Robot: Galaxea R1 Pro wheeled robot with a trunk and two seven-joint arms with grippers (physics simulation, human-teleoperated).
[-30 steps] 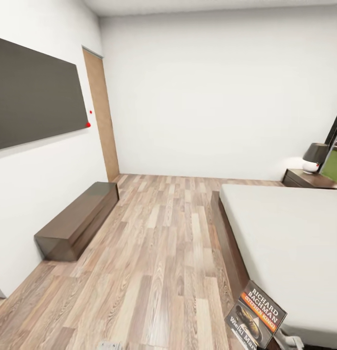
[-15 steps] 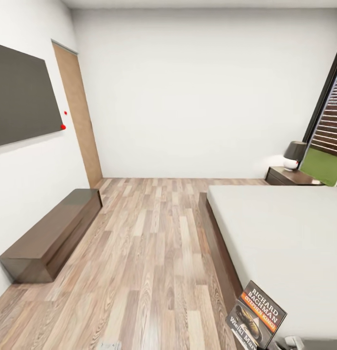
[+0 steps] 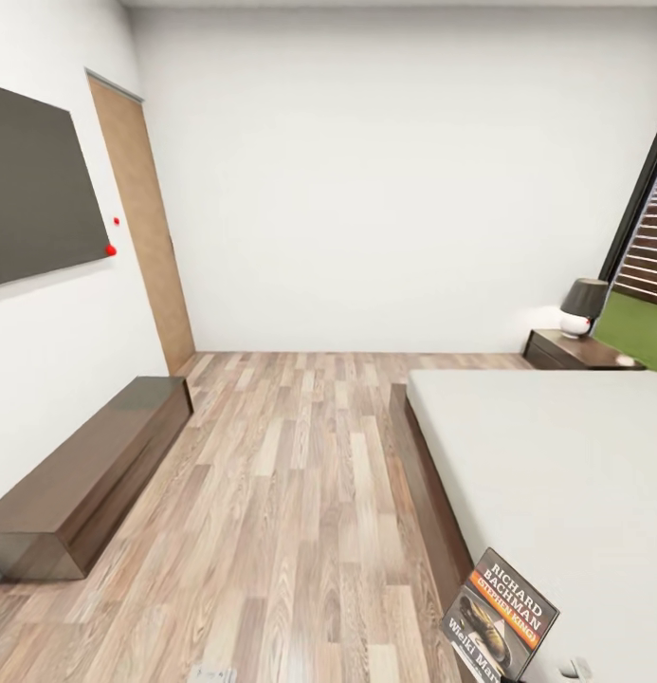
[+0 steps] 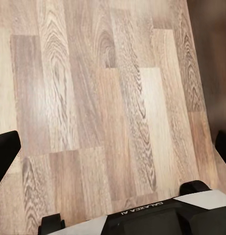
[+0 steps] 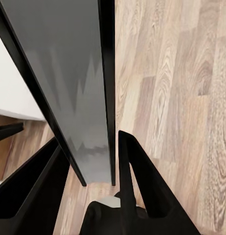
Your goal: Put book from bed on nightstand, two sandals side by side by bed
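While the right tool [image 5: 88,161] pinches the book [image 3: 500,628] by its edge, its two black fingers [image 5: 135,181] press on either side of the thin slab above the wood-plank floor [image 3: 300,512]. From the head, the book stands tilted at five o'clock, cover toward the camera, just over the near corner of the bed [image 3: 556,474]. The left tool [image 4: 113,147] hangs spread above bare floor planks, a black fingertip at each side of its wrist view. At eight o'clock a long low brown bench [image 3: 82,479] runs along the wall under a dark screen [image 3: 34,185]. Farther, at ten o'clock, is a wooden door [image 3: 143,228]. At three o'clock, beyond the mattress, the nightstand [image 3: 579,351] carries a dark-shaded lamp [image 3: 584,305] beside the window [image 3: 641,256].
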